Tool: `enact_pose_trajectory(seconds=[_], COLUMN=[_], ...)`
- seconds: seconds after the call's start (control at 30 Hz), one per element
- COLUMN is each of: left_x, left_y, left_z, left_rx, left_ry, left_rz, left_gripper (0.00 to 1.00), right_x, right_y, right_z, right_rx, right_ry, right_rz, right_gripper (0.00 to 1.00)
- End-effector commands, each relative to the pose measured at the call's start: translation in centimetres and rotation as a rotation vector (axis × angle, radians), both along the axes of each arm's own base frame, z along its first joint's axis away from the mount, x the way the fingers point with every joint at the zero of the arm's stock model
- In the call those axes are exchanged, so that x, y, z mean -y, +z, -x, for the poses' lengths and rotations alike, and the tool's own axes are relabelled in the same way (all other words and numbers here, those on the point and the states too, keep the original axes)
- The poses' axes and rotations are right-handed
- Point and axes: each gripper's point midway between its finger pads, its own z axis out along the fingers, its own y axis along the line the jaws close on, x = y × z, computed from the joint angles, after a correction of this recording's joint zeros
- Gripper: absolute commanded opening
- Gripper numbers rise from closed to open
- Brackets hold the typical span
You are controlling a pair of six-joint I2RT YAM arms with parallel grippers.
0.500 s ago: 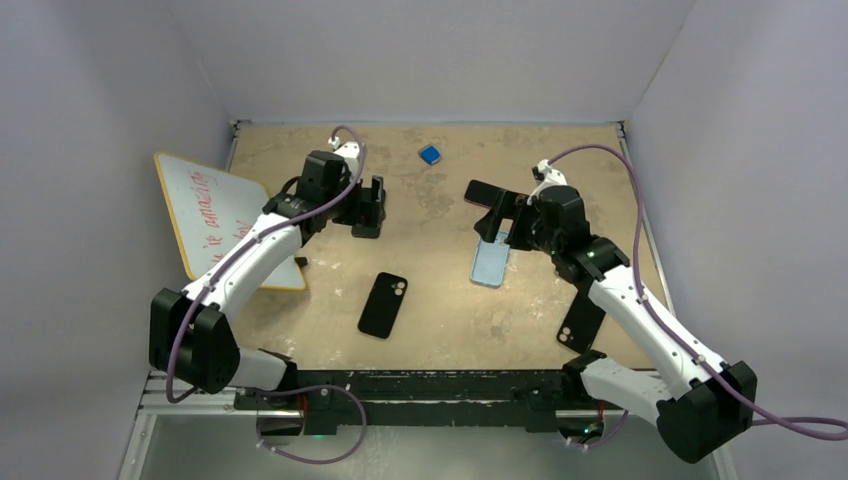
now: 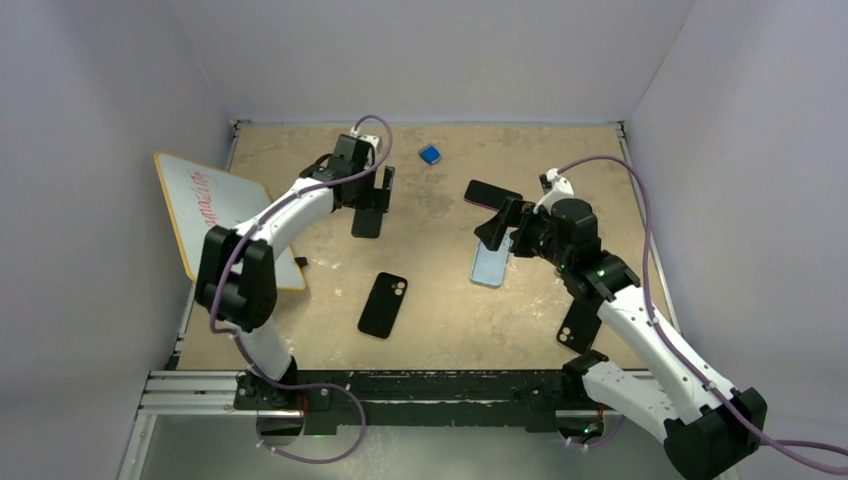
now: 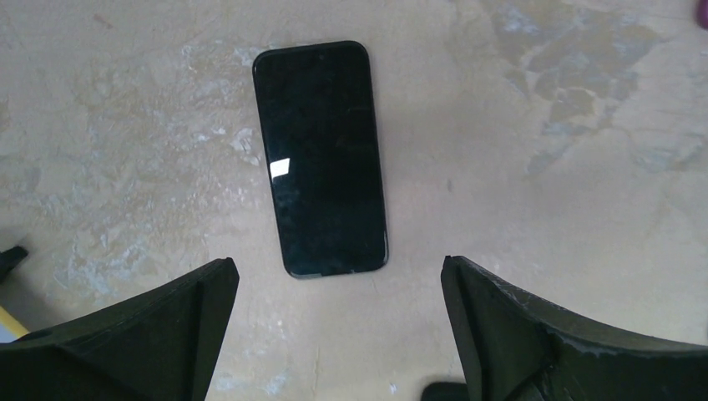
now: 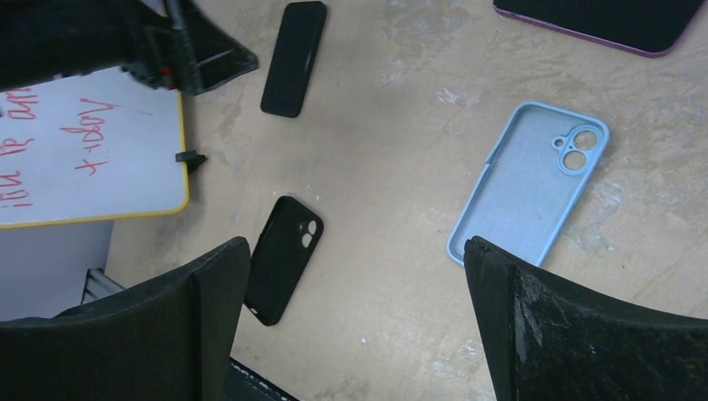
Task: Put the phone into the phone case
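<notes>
On the worn tan tabletop [image 2: 450, 320] are laid a black phone [image 3: 321, 159], a black phone case [image 2: 383, 305], a light blue phone case [image 4: 534, 180], a purple-edged phone [image 4: 601, 17] and a small blue object [image 2: 430, 154]. A whiteboard [image 2: 215, 215] is seen overhanging its left edge.

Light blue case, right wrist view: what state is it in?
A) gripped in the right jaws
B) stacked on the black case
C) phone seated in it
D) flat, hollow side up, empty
D: the light blue case lies flat with its hollow inside facing up and nothing seated in it, and the black case lies apart from it.
</notes>
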Motion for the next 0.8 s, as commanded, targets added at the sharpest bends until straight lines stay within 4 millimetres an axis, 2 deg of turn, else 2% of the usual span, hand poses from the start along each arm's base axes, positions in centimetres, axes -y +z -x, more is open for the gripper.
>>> enact_pose_trajectory(seconds=[0.0, 0.2, 0.37, 0.77], left_x=[-0.9, -0.9, -1.3, -1.1], left_y=[-1.0, -4.5, -6.5, -9.3], left_z=[-2.9, -4.0, -4.0, -3.9], left_rx=[0.007, -0.036, -0.081, -0.121], left_ry=[0.028, 0.033, 0.053, 0.029], left_rz=[-0.091, -0.124, -0.118, -0.090], left_gripper=[0.98, 0.98, 0.95, 0.95], right_x=[-1.1, -1.9, -2.0, -2.0], right_y=[2.4, 1.7, 1.5, 0.7], right_z=[0.0, 0.0, 0.0, 0.1], right_rx=[0.118, 0.065, 0.063, 0.052], right_ry=[0.047, 0.071, 0.078, 0.079], right_rz=[-0.088, -0.112, -0.103, -0.098], right_gripper=[0.99, 0.99, 0.99, 0.99])
